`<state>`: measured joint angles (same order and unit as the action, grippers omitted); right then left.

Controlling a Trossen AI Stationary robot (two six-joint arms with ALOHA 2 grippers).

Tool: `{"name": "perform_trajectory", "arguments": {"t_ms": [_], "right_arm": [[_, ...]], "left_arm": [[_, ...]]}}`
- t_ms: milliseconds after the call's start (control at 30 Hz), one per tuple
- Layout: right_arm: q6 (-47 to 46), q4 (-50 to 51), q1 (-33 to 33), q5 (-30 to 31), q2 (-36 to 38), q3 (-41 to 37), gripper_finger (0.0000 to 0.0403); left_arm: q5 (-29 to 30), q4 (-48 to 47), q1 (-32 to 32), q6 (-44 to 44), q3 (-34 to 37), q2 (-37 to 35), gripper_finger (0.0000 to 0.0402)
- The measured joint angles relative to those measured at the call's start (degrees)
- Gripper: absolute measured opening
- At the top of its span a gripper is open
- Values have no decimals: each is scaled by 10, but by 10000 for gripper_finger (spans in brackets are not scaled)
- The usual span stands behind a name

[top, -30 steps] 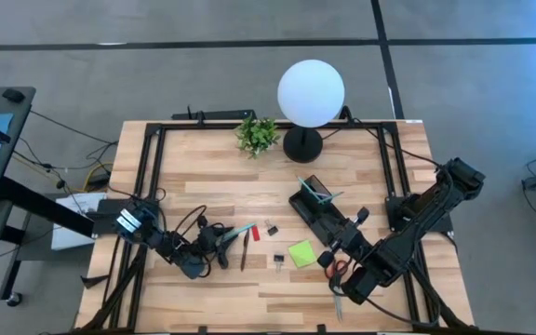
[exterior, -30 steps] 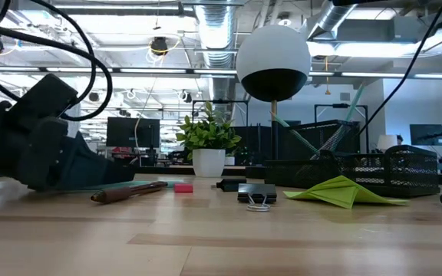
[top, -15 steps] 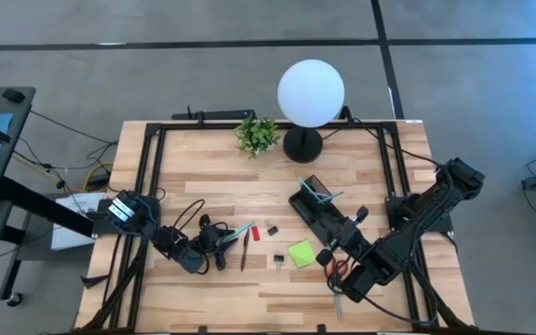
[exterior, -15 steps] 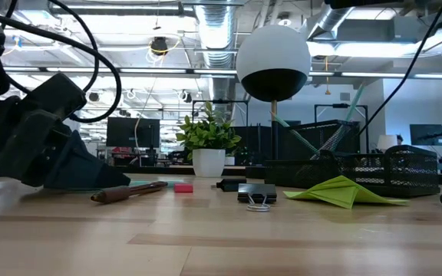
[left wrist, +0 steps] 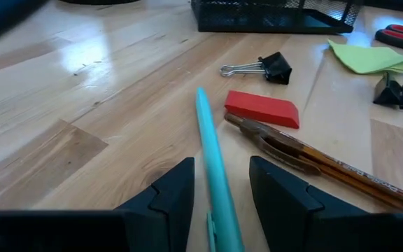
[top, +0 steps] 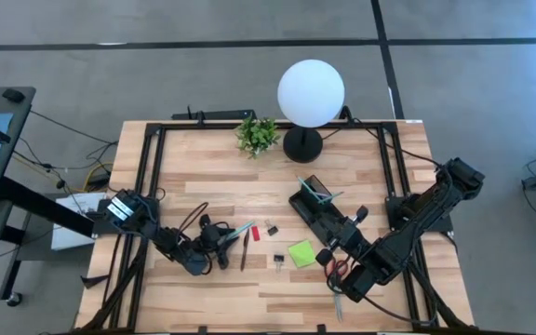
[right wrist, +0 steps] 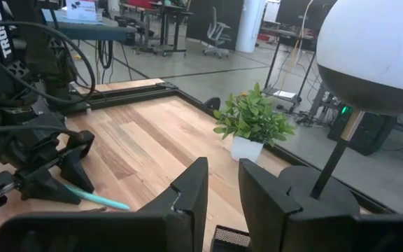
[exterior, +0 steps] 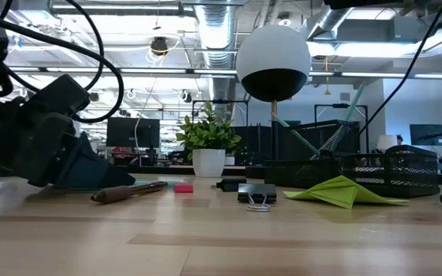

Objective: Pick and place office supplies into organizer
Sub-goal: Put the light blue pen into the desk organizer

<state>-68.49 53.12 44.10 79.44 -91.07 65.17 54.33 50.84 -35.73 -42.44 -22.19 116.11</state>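
1. Pen, teal [left wrist: 215,175]: lies flat on the tabletop [top: 203,195], its near end running between the two fingers of the left end effector [left wrist: 219,199]. The fingers stand one on each side of it with small gaps; whether they are pressing it cannot be told.
2. Neighbours: dark brown pen [left wrist: 313,157] and small red piece [left wrist: 262,108] just beside the teal pen; black clips [left wrist: 271,66] and lime-green sticky-note pad [left wrist: 369,57] farther on.
3. Organizer [top: 316,212]: black mesh tray right of centre, a teal pen already upright in it.
4. Right end effector [top: 331,253]: waits raised beside the organizer, over the red-handled scissors [top: 339,274]; fingers slightly parted, nothing between them.
5. Step, as judged: grasping the teal pen. Next calls for a firm close, a lift clear of the brown pen, then carriage to the organizer.
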Motion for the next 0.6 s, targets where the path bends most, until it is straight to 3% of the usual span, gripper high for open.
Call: {"name": "perform_trajectory", "arguments": {"t_ms": [433,600], "right_arm": [[0,0,0,0,0,0,75],[0,0,0,0,0,0,75]], "left_arm": [[-2,-42,1,-6,-15,0,134],[-1,-44,2,-6,-13,0,94]]}}
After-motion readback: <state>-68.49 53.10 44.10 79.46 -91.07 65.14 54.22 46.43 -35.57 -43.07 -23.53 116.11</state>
